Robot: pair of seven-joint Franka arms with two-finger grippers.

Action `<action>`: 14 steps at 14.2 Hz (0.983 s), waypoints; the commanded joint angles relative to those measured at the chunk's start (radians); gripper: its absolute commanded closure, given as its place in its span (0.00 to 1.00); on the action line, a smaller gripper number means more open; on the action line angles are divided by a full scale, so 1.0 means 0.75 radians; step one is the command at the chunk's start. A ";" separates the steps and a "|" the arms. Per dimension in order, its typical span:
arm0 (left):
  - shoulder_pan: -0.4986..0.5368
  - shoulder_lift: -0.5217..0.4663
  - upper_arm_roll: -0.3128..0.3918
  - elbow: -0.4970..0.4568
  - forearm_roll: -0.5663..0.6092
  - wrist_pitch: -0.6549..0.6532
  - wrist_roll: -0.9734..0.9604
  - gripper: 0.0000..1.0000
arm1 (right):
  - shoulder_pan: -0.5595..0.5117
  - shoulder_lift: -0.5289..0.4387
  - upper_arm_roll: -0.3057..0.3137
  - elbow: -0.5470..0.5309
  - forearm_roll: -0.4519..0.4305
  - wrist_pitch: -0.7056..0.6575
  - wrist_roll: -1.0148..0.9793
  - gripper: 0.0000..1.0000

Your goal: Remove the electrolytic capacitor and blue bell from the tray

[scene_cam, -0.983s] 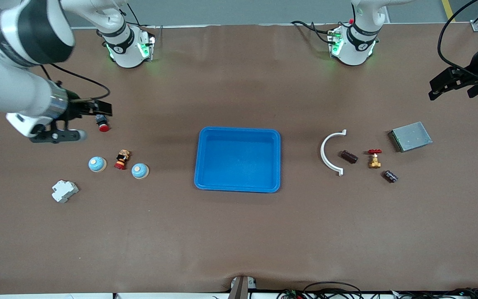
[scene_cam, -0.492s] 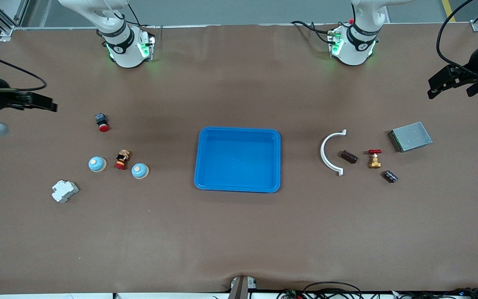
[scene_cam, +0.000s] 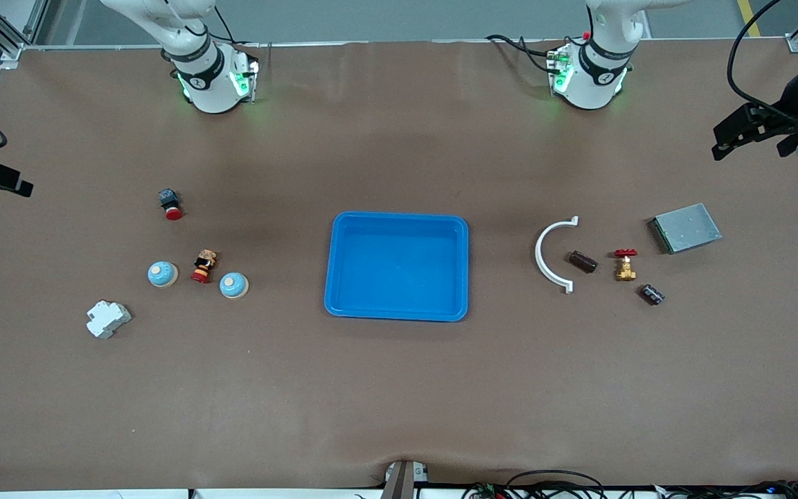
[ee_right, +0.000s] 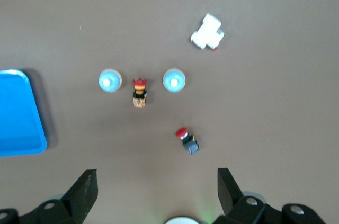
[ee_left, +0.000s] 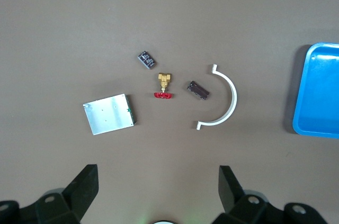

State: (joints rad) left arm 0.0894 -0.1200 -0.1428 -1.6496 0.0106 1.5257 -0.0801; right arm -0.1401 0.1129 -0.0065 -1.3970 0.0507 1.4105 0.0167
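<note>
So we've got the tray (scene_cam: pixel 397 266) mid-table, looking bare (nothing inside as far as we see). Two blue bells (scene_cam: pixel 163 274) (scene_cam: pixel 233 285) lie out at its 9 o'clock, two dark capacitors (scene_cam: pixel 582 261) (scene_cam: pixel 652 294) at 3 o'clock, all on the table. Removal looks done to us. The left gripper (ee_left: pixel 156 179) and right gripper (ee_right: pixel 156 179) both hang splayed, holding nothing, over their table ends.

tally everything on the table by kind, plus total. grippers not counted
blue tray: 1
blue bell: 2
capacitor: 2
red pushbutton: 1
small figurine: 1
white breaker block: 1
white curved clip: 1
brass valve: 1
grey flat box: 1
Total: 11
</note>
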 commanded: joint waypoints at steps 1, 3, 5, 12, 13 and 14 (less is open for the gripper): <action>0.008 -0.030 -0.008 -0.020 -0.018 -0.009 0.023 0.00 | -0.008 0.029 0.025 0.034 -0.008 0.054 -0.002 0.00; 0.008 -0.028 -0.008 -0.020 -0.018 -0.009 0.023 0.00 | 0.001 0.029 0.033 -0.013 -0.008 0.064 -0.002 0.00; 0.004 -0.030 -0.008 -0.022 -0.018 -0.011 0.023 0.00 | 0.013 -0.017 0.033 -0.121 -0.008 0.109 0.002 0.00; -0.001 -0.032 -0.022 -0.024 -0.018 -0.011 0.013 0.00 | 0.015 -0.218 0.035 -0.402 -0.010 0.287 0.002 0.00; -0.001 -0.032 -0.024 -0.026 -0.018 -0.011 0.009 0.00 | 0.015 -0.214 0.035 -0.371 -0.012 0.283 -0.002 0.00; -0.001 -0.030 -0.024 -0.024 -0.018 -0.011 0.009 0.00 | 0.015 -0.210 0.037 -0.342 -0.018 0.277 -0.002 0.00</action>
State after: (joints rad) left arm 0.0819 -0.1201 -0.1536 -1.6528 0.0099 1.5239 -0.0801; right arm -0.1303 -0.0088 0.0175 -1.6415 0.0506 1.6057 0.0167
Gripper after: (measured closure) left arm 0.000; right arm 0.000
